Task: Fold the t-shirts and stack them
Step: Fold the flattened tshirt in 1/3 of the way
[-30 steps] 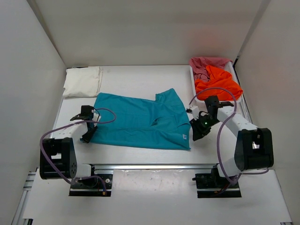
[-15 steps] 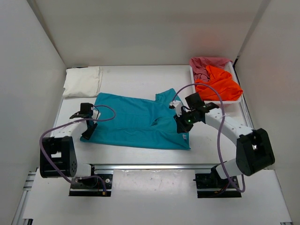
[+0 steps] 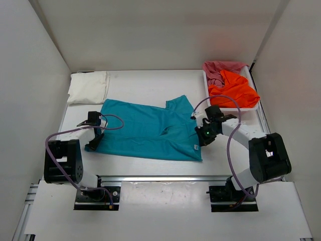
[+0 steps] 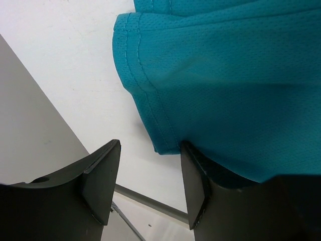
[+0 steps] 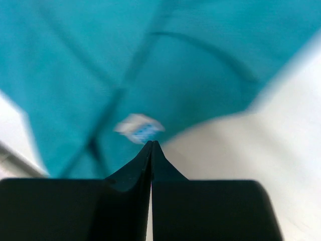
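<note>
Left wrist view: left tool (image 4: 149, 153) released, jaws apart around the near-left hem corner of the teal t-shirt (image 4: 225, 85), low over the counter (image 4: 75, 60). Right tool (image 5: 151, 146) clenched at the shirt's right edge by the label; cloth pinched or not, cannot tell. Both arms reach forward and low, right forearm angled inward. Judged step: smoothing teal for its first fold; next needs both tools gripping, then a matched lift. Farther: white t-shirt (image 3: 89, 88) folded far-left; orange t-shirt (image 3: 233, 89) and pinkish-red t-shirt (image 3: 220, 68) in the basket (image 3: 257, 104).
</note>
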`<state>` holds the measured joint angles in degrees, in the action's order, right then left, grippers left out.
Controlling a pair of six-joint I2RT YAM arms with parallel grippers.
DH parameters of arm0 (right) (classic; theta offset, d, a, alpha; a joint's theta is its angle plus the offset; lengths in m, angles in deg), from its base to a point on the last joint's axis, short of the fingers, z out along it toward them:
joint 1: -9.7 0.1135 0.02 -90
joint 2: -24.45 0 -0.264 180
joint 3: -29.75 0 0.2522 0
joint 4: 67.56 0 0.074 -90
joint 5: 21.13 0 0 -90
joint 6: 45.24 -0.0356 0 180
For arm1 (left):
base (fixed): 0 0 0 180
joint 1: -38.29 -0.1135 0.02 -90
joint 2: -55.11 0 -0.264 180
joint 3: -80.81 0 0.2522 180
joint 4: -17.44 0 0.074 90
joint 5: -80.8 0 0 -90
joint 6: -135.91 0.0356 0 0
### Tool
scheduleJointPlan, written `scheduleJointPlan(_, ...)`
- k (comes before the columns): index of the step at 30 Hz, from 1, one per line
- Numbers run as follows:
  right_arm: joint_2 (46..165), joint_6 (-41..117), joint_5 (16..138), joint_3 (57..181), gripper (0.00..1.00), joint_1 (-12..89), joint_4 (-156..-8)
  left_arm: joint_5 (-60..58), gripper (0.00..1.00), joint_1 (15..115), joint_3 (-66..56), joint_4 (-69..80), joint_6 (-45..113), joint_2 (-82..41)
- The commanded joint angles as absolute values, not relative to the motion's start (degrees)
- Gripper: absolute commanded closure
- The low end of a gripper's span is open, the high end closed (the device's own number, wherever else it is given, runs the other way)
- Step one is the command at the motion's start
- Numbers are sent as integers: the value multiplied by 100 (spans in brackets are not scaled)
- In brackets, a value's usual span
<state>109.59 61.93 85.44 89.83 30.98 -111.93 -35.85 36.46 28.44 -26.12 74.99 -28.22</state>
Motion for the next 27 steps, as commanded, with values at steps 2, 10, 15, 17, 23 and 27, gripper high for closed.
scheduleJointPlan(2, 10891, 6277, 8082, 9579, 100, 2552, -10822, -3451, 39, 3600, 2927, -2515, 7386, -2848)
scheduleJointPlan(10, 11023, 6305, 8187, 9993, 100, 2850, -10796, -3099, 38, 3697, 1801, -3200, 7201, -2347)
scheduleJointPlan(15, 11128, 5900, 8152, 10186, 99, 2807, -10699, -3363, 36, 3644, 2090, -2972, 7439, -2416)
scheduleJointPlan(17, 11164, 5925, 8240, 10388, 98, 2728, -10786, -3433, 36, 3644, 2239, -2911, 7395, -2548)
scheduleJointPlan(23, 10612, 6742, 8624, 10301, 99, 3631, -11234, -3346, 35, 3495, 2670, -2779, 7289, -2706)
scheduleJointPlan(27, 10373, 7102, 9189, 9846, 100, 4316, -11437, -3222, 35, 3521, 2565, -2717, 7219, -3039)
